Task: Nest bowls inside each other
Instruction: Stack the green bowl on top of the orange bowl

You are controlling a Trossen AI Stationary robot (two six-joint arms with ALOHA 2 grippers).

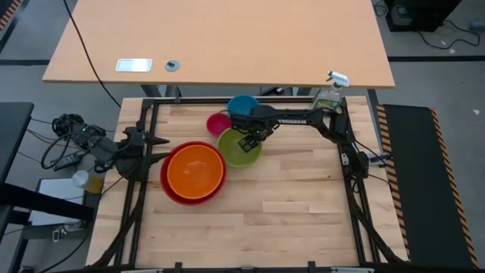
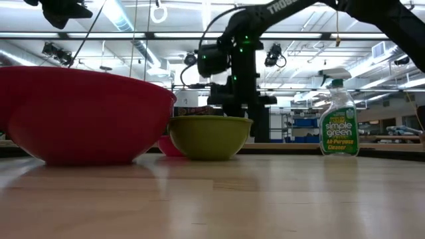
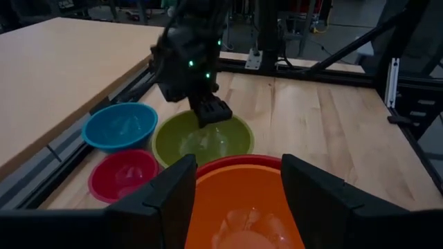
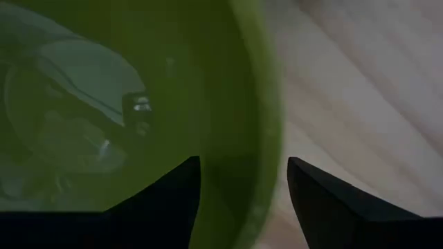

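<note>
An orange bowl [image 1: 195, 171] sits nested in a red bowl [image 1: 170, 189] at the table's left middle. Beside them, the lime green bowl [image 1: 239, 150] stands on the wood. The blue bowl [image 1: 242, 105] and the pink bowl [image 1: 218, 123] rest behind it near the far edge. My right gripper [image 4: 242, 200] is open and points down over the green bowl's far rim [image 4: 266, 138], one finger over the inside and one over the outside, not touching it. My left gripper [image 3: 239, 200] waits open at the left edge, aimed at the orange bowl [image 3: 239, 190].
A spray bottle [image 1: 330, 95] stands at the far right corner, also seen in the low view [image 2: 337, 119]. A black frame [image 1: 356, 189] borders the table. The near half of the wooden top holds no objects.
</note>
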